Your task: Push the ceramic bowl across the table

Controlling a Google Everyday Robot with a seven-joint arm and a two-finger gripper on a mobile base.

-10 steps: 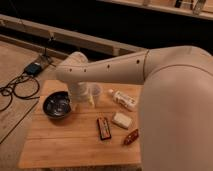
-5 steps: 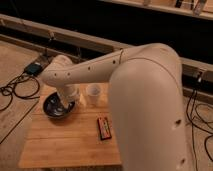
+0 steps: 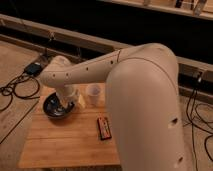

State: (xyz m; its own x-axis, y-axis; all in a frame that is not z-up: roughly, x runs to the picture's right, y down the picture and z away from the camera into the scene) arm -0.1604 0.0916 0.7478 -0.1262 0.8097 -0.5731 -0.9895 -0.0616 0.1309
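The gripper (image 3: 70,101) hung high over the right side of the bowl (image 3: 53,108), so most of the bowl lay to its left, and a push would likely carry it that way across the table (image 3: 65,147). The gripper was partly open. Round, shallow, dark and glossy, the bowl sat at the table's far left, with a cup (image 3: 93,94) near its right.

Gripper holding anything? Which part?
Cannot tell: the gripper sits high over the ceramic bowl's right side, and any hold is hidden.
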